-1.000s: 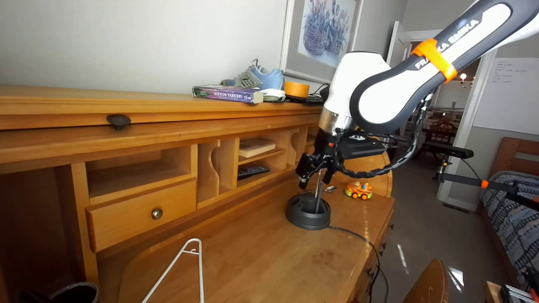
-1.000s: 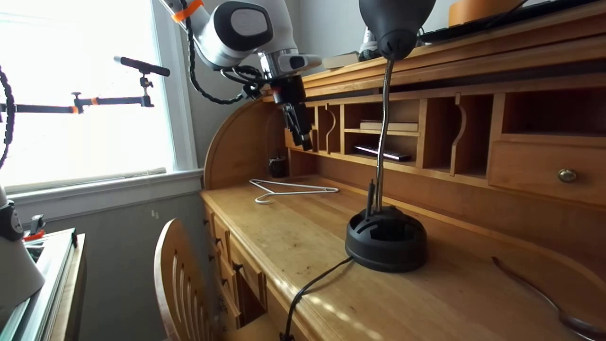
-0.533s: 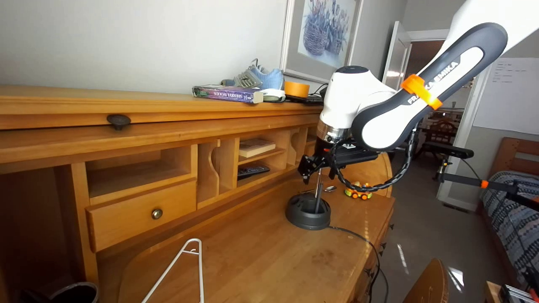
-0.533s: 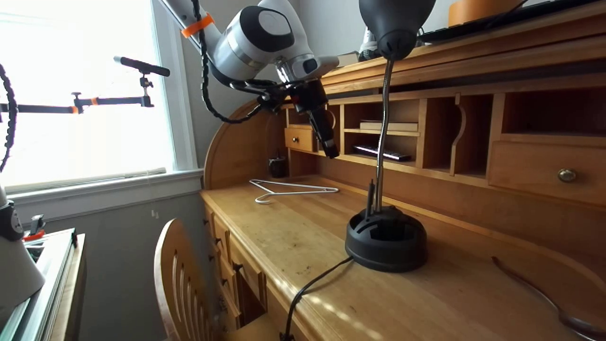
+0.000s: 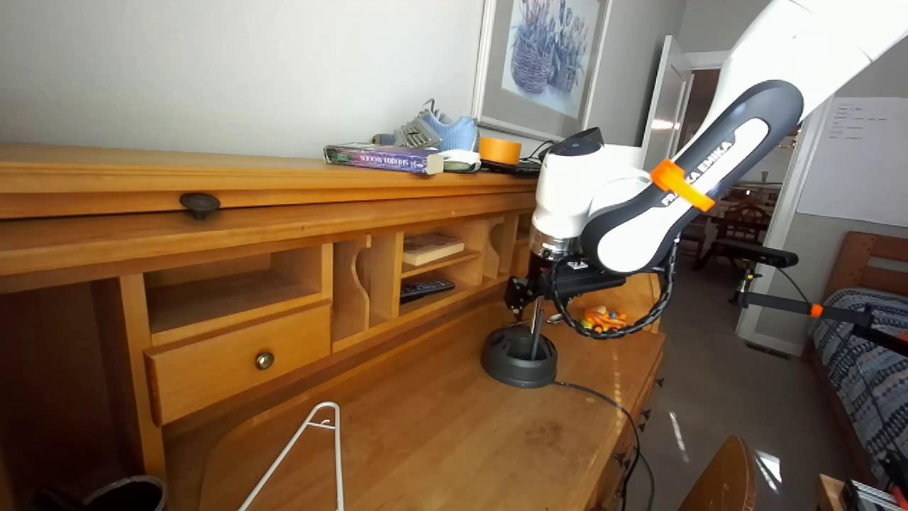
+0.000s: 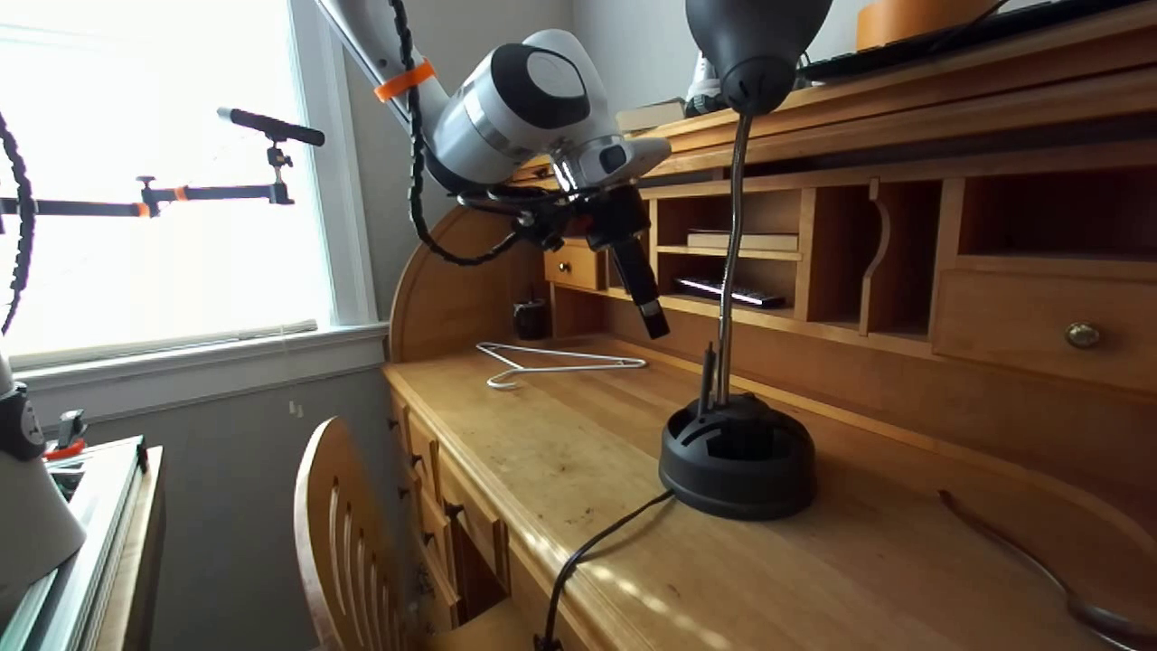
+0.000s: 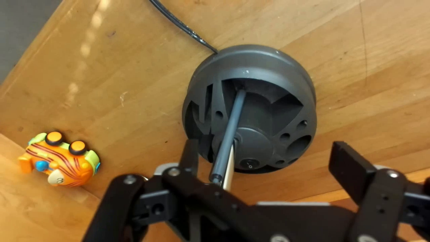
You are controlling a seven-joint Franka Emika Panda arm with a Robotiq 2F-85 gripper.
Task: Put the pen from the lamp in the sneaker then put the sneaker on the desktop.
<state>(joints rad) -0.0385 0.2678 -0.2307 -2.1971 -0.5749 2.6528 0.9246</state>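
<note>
The black lamp [image 6: 730,271] stands on the wooden desktop [image 6: 560,443], its round base also in the wrist view [image 7: 255,64]. A slim grey-blue pen [image 7: 231,131] stands tilted in a slot of the base, beside the metal neck. It also shows in an exterior view [image 6: 707,382]. My gripper [image 7: 268,161] is open and empty, pointing down above the base. In the wrist view the pen and neck appear between its fingers, near the left one. In an exterior view the gripper [image 6: 655,324] is higher than the pen's top. The grey-blue sneaker [image 5: 454,135] is on the upper shelf.
A purple book [image 5: 383,157] and an orange roll [image 5: 500,150] flank the sneaker. An orange toy car [image 7: 63,159], a white hanger [image 6: 560,366] and a spoon [image 6: 1021,565] lie on the desktop. The lamp's cable [image 6: 597,540] runs over the front edge. A chair [image 6: 348,533] stands before it.
The arm and gripper have come down toward the lamp base; in an exterior view they also moved right, closer to the lamp's neck. The lamp, pen and sneaker have not moved.
</note>
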